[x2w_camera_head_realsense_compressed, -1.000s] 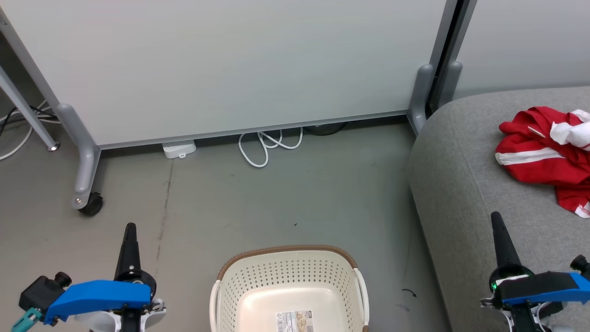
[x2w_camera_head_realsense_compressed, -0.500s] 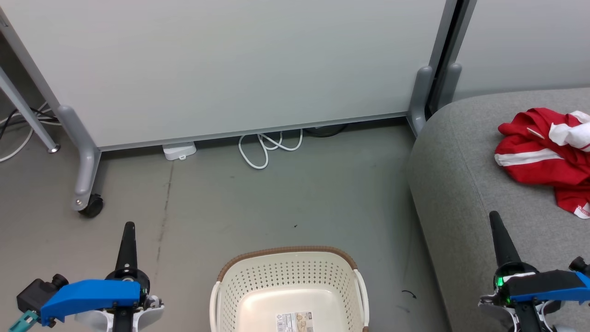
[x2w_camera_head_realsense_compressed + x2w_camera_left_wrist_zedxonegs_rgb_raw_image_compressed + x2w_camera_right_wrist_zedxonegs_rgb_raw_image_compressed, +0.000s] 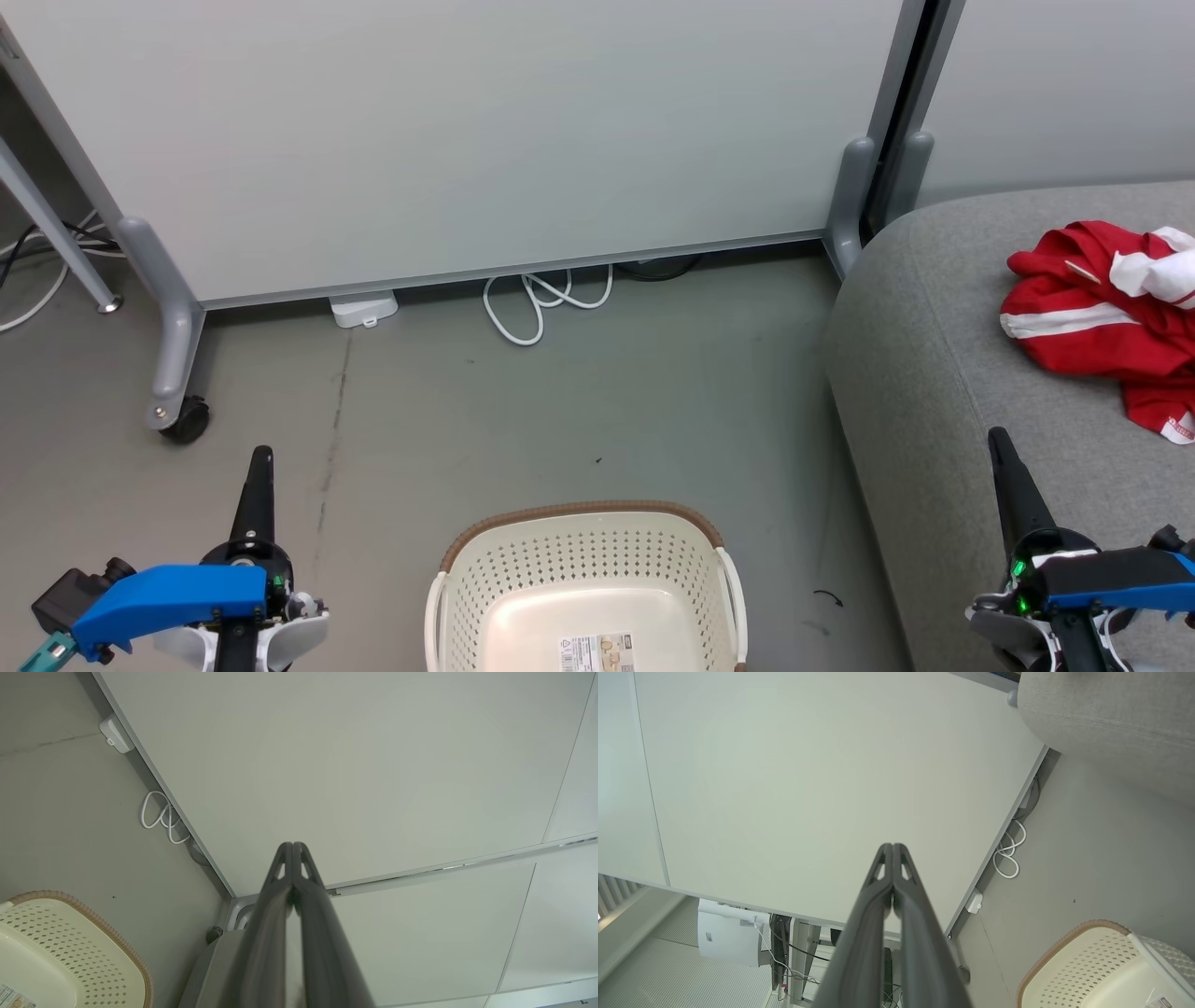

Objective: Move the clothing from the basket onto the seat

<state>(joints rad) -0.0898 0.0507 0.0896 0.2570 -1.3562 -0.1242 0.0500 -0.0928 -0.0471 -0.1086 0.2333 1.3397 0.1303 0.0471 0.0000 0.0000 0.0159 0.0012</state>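
Bright-red soft fabric clothing with white stripes (image 3: 1092, 327) is shown crumpled at the right edge of the head view, lying on the large light-grey upholstered seat (image 3: 934, 392). Well apart from it, the cream-white perforated plastic basket with a brown woven-look rim (image 3: 579, 511) is seen at the lower centre on the grey floor (image 3: 560, 401). The left gripper (image 3: 261, 457), lower left, and the right gripper (image 3: 996, 437), lower right, are each shown with both dark fingers pressed together, nothing held.
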